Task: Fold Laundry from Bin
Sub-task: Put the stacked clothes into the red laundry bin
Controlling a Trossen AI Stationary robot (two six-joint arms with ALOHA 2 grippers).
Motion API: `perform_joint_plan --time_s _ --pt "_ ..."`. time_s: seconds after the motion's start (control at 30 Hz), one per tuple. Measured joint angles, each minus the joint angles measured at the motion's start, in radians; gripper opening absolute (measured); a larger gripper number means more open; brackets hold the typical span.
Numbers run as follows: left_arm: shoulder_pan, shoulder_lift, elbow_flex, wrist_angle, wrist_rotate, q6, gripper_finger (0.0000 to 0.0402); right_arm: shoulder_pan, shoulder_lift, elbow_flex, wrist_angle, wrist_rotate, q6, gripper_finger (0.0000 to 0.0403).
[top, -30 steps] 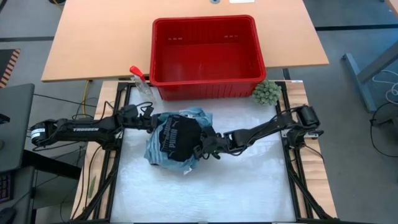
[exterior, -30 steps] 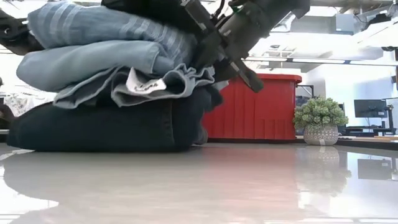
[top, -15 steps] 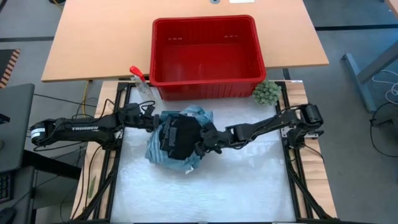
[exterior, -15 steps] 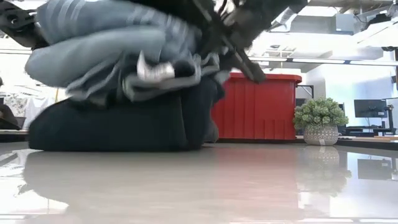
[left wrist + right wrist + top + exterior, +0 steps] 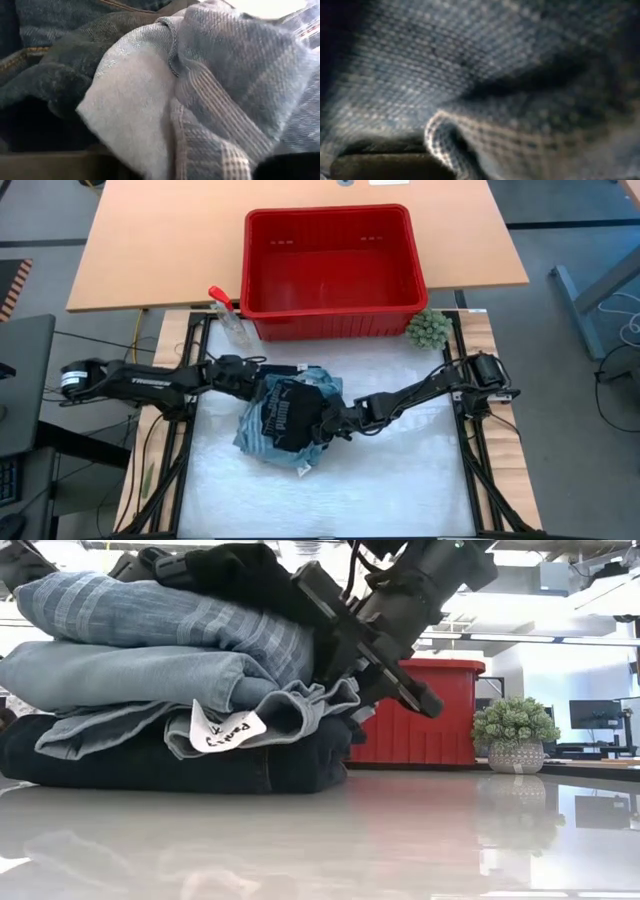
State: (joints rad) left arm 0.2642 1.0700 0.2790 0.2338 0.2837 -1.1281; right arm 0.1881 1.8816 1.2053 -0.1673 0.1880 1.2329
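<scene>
The laundry (image 5: 285, 415) lies stacked at the table's middle. From the bottom up it is a dark navy piece (image 5: 150, 760), light blue jeans (image 5: 120, 670) with a white tag (image 5: 225, 728), a striped shirt (image 5: 150, 615) and a black piece (image 5: 290, 408). The navy piece rests flat on the table. My right gripper (image 5: 328, 422) is shut at the stack's right side. My left gripper (image 5: 252, 376) is at the stack's far left corner, and striped cloth (image 5: 215, 75) fills its wrist view. The red bin (image 5: 330, 310) stands behind the stack. My right gripper is on the stack's right side (image 5: 318, 660), where the folded edges of the shirt and jeans end. It comes slanting down from the table's right. Cloth hides the fingertips, so I cannot tell which layers are between them. The stack rests on the table.
A clear spray bottle with a red trigger (image 5: 228, 315) stands left of the bin, and a small green fuzzy ball (image 5: 428, 328) in a pot (image 5: 516, 755) stands to its right. The white table top (image 5: 330, 490) lies bare in front of the stack.
Half a second ago the stack's upper layers were raised and bunched. They have now sunk and lie flat on the navy piece, with the white tag hanging out at the front. My left gripper has moved toward the table's right, onto the stack. My right gripper has sunk a little.
</scene>
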Motion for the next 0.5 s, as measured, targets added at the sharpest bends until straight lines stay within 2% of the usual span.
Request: perform_joint_plan --time_s 0.1,0.2,0.37,0.5 --pt "0.036 0.016 0.000 0.003 0.045 0.062 0.0231 -0.001 0.000 0.000 -0.001 -0.017 -0.001 0.0108" --pt "0.099 -0.008 -0.001 -0.009 0.126 0.108 0.0259 -0.002 0.000 0.000 -0.002 -0.051 0.001 0.0108" --pt "0.170 -0.086 -0.002 -0.131 0.193 0.156 0.0266 -0.006 0.000 -0.001 -0.007 -0.105 0.018 0.0108" --pt "0.206 -0.176 -0.002 -0.259 0.180 0.217 0.0267 -0.010 0.000 -0.002 -0.009 -0.139 0.025 0.0108"
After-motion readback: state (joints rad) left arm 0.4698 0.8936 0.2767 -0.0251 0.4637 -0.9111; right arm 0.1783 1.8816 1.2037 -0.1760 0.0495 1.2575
